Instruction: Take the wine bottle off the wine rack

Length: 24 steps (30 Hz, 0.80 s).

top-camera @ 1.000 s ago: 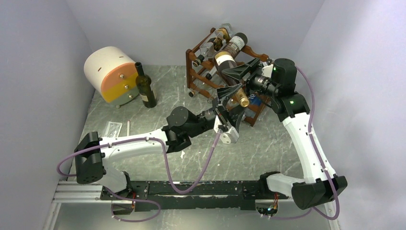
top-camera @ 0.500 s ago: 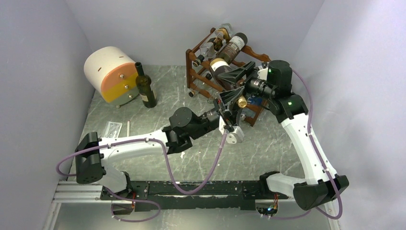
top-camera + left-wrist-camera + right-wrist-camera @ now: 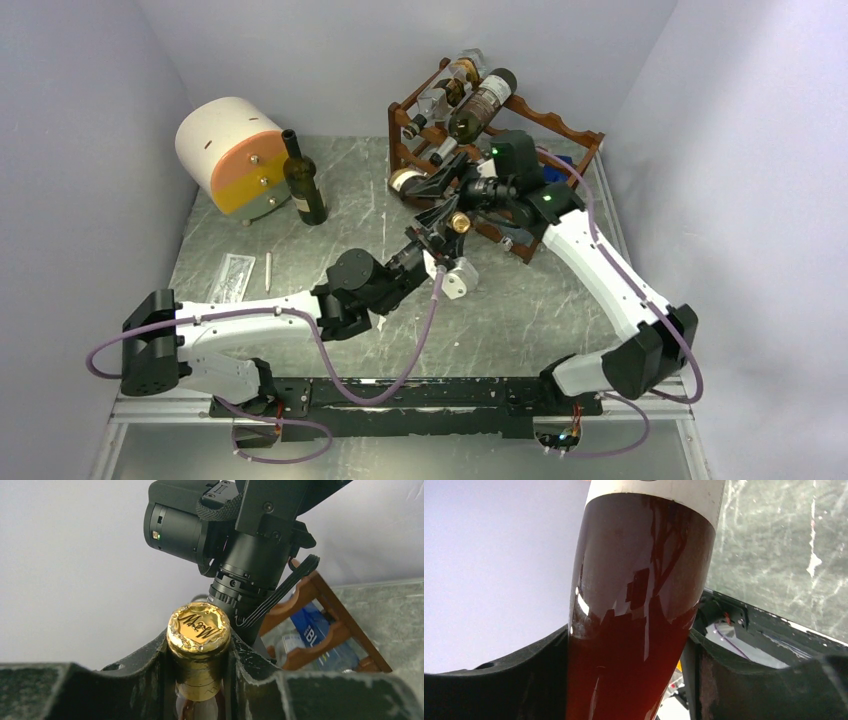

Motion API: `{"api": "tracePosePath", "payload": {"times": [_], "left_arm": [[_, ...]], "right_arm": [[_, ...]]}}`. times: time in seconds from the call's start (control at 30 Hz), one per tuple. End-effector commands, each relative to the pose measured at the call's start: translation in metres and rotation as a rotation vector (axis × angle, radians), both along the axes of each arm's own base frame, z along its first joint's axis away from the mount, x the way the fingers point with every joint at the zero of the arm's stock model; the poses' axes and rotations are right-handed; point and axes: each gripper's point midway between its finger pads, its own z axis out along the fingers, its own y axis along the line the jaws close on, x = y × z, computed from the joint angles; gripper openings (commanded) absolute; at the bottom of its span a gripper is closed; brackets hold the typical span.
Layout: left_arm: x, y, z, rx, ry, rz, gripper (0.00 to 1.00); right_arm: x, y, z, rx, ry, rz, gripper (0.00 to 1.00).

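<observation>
The wine bottle, dark red-brown glass with a white label and gold foil cap, hangs in the air just in front-left of the reddish-brown wine rack, held by both arms. My left gripper is shut on its neck: in the left wrist view the gold cap sticks up between the fingers. My right gripper is shut on the bottle's body, which fills the gap between its pads. Most of the bottle is hidden by the grippers in the top view.
Other bottles lie in the rack's upper tiers, and a blue-labelled one lower down. A dark green bottle stands beside a white, orange and yellow drum at the back left. A paper slip and a stick lie at left.
Both arms have moved left and toward the near edge with the bottle between them. The bottle has come out of the rack's front tier and now hangs in front-left of it.
</observation>
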Motion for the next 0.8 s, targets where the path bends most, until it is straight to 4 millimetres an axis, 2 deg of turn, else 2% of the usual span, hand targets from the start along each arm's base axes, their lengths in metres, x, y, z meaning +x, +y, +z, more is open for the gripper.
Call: {"api": "tracePosePath", "payload": {"times": [0.0,0.07,0.1,0.3,0.47,0.53,0.63,0.77], "left_arm": [[0.008,0.049,0.021,-0.257,0.096,0.105,0.07],[0.01,0.058,0.012,-0.283,0.123,0.125,0.07],[0.011,0.062,0.008,-0.294,0.14,0.131,0.07],[0.022,0.09,-0.008,-0.378,0.233,0.185,0.07],[0.038,0.108,-0.021,-0.432,0.354,0.213,0.07],[0.046,0.114,-0.027,-0.449,0.42,0.222,0.07],[0.06,0.13,-0.033,-0.489,0.508,0.246,0.07],[0.077,0.158,-0.031,-0.547,0.608,0.27,0.07]], "right_arm": [[-0.006,0.015,0.083,0.128,-0.362,0.1,0.77],[-0.003,0.017,0.077,0.134,-0.344,0.095,0.98],[-0.001,0.018,0.072,0.132,-0.333,0.091,1.0],[0.023,0.015,0.041,-0.01,-0.262,0.019,1.0],[0.051,-0.006,0.032,-0.206,-0.328,-0.048,1.0],[0.068,-0.024,0.032,-0.279,-0.397,-0.082,1.0],[0.076,-0.036,0.042,-0.374,-0.569,-0.038,1.0],[0.064,-0.049,0.066,-0.441,-0.778,0.022,1.0]]}}
